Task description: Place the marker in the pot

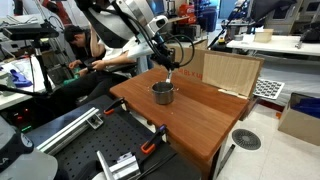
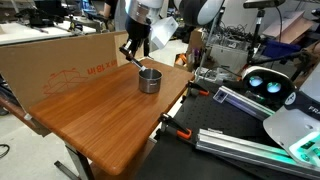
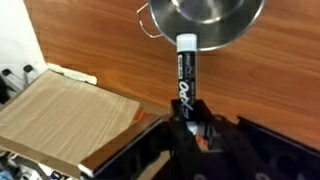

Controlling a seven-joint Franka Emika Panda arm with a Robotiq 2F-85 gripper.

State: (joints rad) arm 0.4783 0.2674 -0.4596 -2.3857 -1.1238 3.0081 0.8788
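Claw (image 3: 190, 118) clenched on the marker (image 3: 186, 68) by its dark end, with the light tip aimed at the pot (image 3: 205, 20), likely so it can drop in tip first. The marker is in the air with its tip at the pot's rim, not inside yet. The pot stands on the desk (image 2: 90, 115) near the cardboard wall (image 2: 60, 62) with bare desk around it, so there's room to descend, but the rim and side handle (image 3: 148, 25) could catch.

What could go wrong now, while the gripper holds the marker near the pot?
1. In the wrist view the marker ends at the rim of the pot, not over its opening; released now, it may bounce onto the table.
2. Lowering the gripper might push the marker against the wall and shove the pot.
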